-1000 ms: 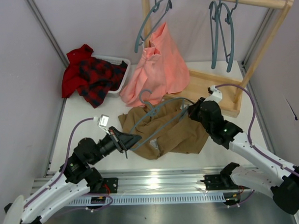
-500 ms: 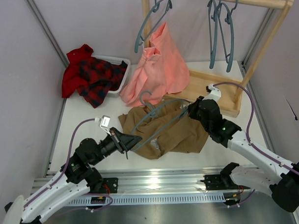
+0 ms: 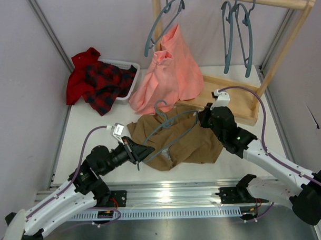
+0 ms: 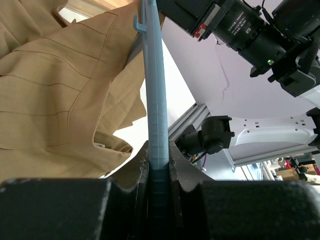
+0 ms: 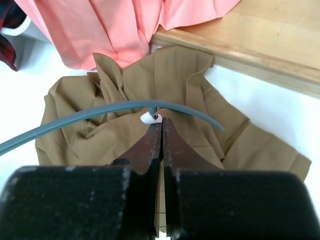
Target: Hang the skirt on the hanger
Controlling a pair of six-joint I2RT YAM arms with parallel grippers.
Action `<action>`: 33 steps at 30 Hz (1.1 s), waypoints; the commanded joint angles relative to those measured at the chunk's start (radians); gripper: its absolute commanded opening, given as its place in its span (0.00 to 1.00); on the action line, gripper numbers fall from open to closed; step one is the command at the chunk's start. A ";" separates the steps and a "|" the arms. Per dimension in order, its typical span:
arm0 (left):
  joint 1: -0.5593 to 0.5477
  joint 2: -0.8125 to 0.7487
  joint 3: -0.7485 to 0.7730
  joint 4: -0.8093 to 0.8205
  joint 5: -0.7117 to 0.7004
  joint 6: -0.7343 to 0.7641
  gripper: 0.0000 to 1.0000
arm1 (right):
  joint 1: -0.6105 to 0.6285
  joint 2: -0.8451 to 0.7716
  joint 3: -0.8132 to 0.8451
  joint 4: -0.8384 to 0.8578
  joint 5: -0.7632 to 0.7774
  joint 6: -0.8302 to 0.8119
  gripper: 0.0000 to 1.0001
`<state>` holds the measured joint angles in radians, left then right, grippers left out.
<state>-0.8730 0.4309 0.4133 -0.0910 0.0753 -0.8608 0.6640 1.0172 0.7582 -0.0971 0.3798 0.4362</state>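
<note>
The khaki skirt [image 3: 188, 145] lies crumpled on the white table in front of the rack. A grey-blue hanger [image 3: 169, 131] stretches across it, its hook [image 3: 160, 107] pointing away. My left gripper [image 3: 146, 151] is shut on the hanger's near-left end; in the left wrist view the hanger bar [image 4: 154, 90] runs straight out from between the jaws of that gripper [image 4: 159, 150], with the skirt [image 4: 55, 100] to its left. My right gripper [image 3: 201, 118] [image 5: 161, 121] is shut, its tips pinching a small white loop [image 5: 149, 118] of the skirt [image 5: 200, 90] right against the hanger [image 5: 100, 112].
A salmon-pink garment [image 3: 169, 72] hangs from another hanger [image 3: 162, 22] on the wooden rack [image 3: 228, 94], reaching the table behind the skirt. Two spare hangers [image 3: 237, 35] hang at the right. A red-and-black plaid garment [image 3: 98, 80] fills a white basket at the back left.
Both arms have shifted a little: the left gripper sank slightly, the right gripper turned a little, and the hanger between them stayed over the skirt.
</note>
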 commanded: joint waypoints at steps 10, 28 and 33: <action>-0.007 -0.050 0.108 -0.041 -0.043 0.086 0.00 | 0.003 -0.037 0.033 0.025 -0.002 -0.137 0.00; -0.007 -0.076 0.111 0.010 -0.042 0.075 0.00 | 0.051 -0.062 0.012 0.045 -0.048 -0.197 0.00; -0.007 -0.087 0.134 0.000 -0.060 0.101 0.00 | 0.077 -0.074 0.010 0.004 -0.041 -0.198 0.00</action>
<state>-0.8749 0.3588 0.4850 -0.1524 0.0456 -0.7979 0.7212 0.9710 0.7593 -0.1009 0.3511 0.2546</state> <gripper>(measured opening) 0.189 0.012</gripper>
